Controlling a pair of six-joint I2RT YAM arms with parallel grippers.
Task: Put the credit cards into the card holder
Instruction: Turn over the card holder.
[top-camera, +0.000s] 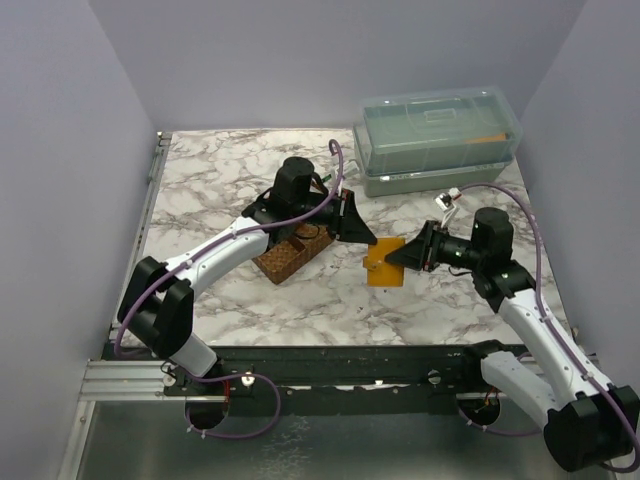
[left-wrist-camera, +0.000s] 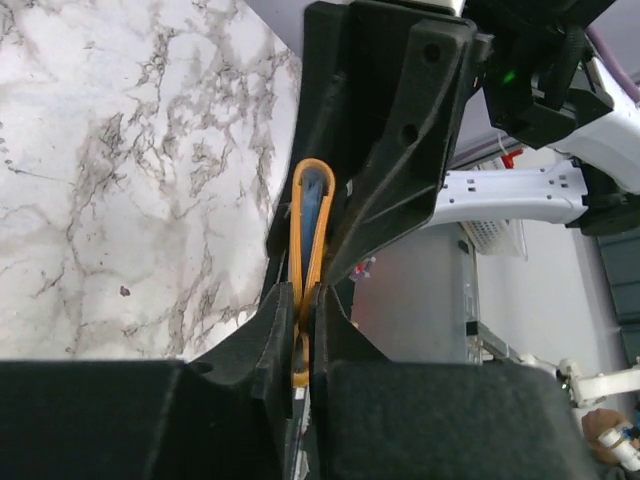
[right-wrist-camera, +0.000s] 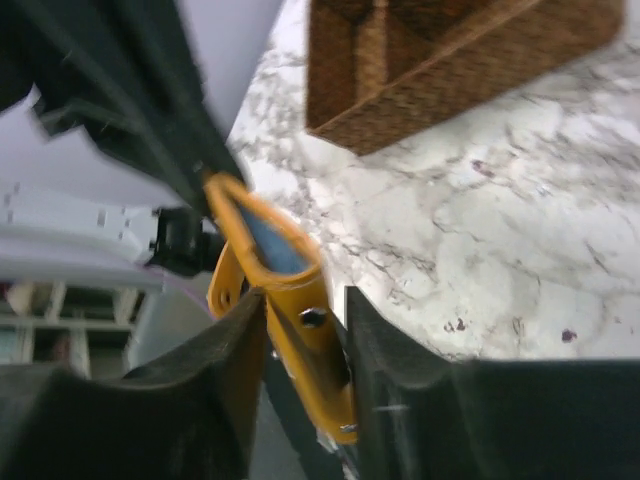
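Observation:
The mustard-orange card holder (top-camera: 383, 265) is held off the marble table by my left gripper. My left gripper (top-camera: 362, 238) is shut on its left edge; in the left wrist view the orange edge (left-wrist-camera: 308, 230) is pinched between my fingertips (left-wrist-camera: 303, 320), with a pale blue face showing inside the fold. My right gripper (top-camera: 408, 258) is open around its right side; in the right wrist view the holder (right-wrist-camera: 285, 290) sits between the jaws (right-wrist-camera: 305, 330), gaping slightly with blue inside. No loose credit card shows in any view.
A brown textured tray (top-camera: 292, 255) lies under my left arm, also in the right wrist view (right-wrist-camera: 450, 60). A clear lidded plastic box (top-camera: 440, 140) stands at the back right. Grey walls enclose the table.

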